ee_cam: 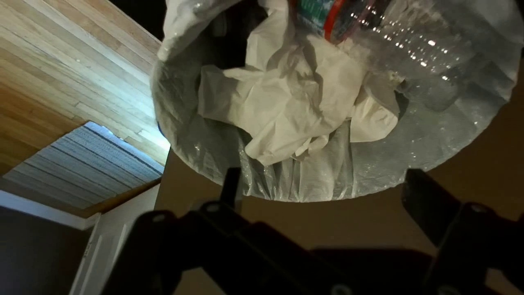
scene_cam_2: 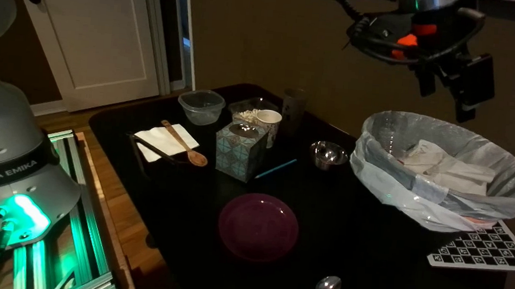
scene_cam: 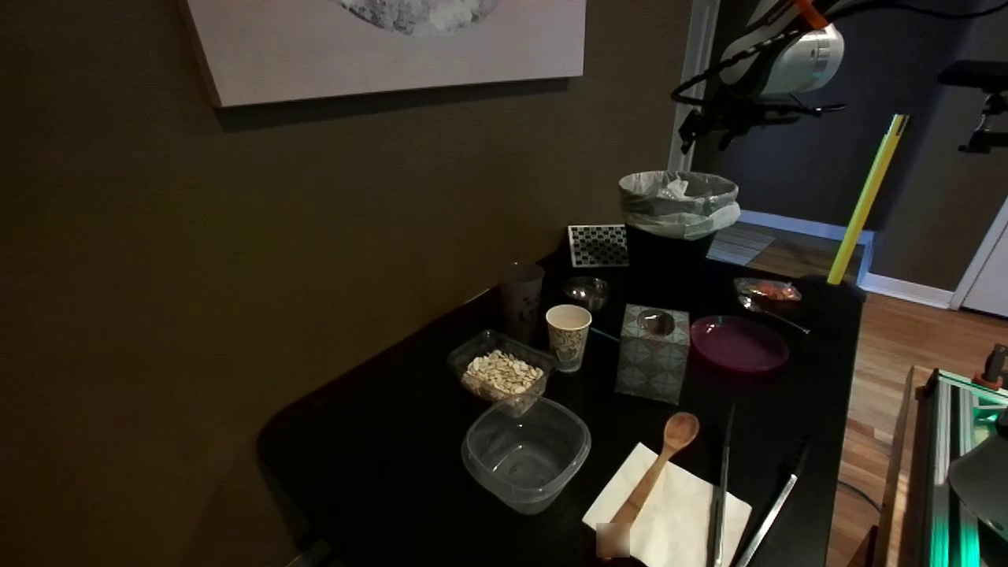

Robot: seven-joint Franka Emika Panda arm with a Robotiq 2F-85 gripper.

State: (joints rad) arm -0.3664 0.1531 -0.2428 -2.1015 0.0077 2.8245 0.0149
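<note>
Got a black trash bin (scene_cam: 668, 253), upright, at 2 o'clock in an exterior view. Lined with translucent whitish bag (scene_cam_2: 387, 187), creased, folded over at top. Contains crumpled white paper (ee_cam: 282, 106), loosely heaped, and, at the paper's 2 o'clock in the wrist view, a clear ribbed plastic bottle (ee_cam: 413, 49), green-and-red label (ee_cam: 317, 14) toward 10 o'clock.

On the black worktop (scene_cam_2: 337, 242), a patterned tissue box (scene_cam_2: 238, 156) stood between a purple plate (scene_cam_2: 258, 227) and a printed paper cup (scene_cam: 568, 339), with a thin blue stick (scene_cam_2: 276, 168) beside it. A wooden spoon (scene_cam: 649, 480) lay across a white napkin (scene_cam: 689, 508); nearby, a clear plastic tub (scene_cam: 526, 457) stood beside a tray (scene_cam: 485, 343) of pale flakes (scene_cam: 504, 372). A metal bowl (scene_cam_2: 328, 156) sat near the stick.
</note>
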